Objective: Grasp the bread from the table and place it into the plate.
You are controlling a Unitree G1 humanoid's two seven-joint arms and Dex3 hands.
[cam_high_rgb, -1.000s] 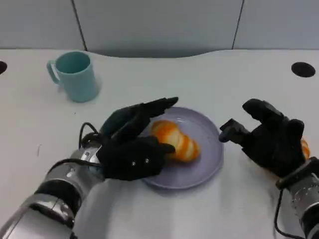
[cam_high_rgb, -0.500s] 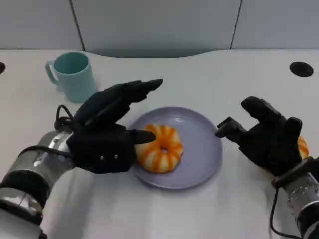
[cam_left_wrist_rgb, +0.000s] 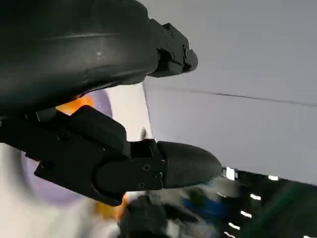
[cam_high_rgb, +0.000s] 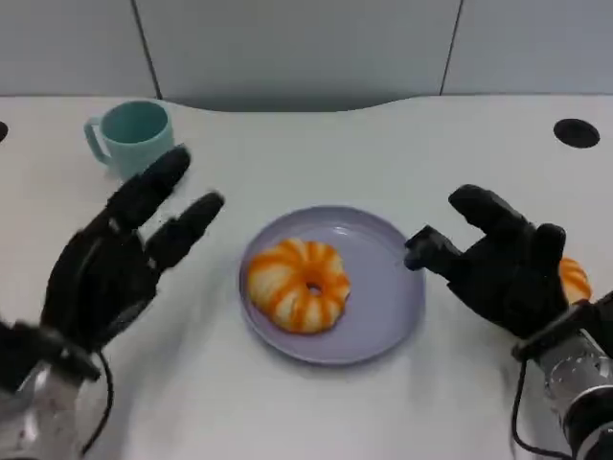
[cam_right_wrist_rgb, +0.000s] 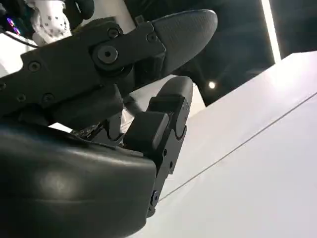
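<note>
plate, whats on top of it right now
One orange-and-white ring-shaped bread lies on the purple plate, left of its centre. The plate surface under the bread is covered.

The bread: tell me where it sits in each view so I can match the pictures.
Head view: the bread lies on the plate, near the picture's centre, between the two hands.
Left wrist view: an orange patch shows behind the left hand, against the lilac plate.
Right wrist view: not in it.
Shared landmark: the lilac plate under the bread, seen in the head and left wrist views.
</note>
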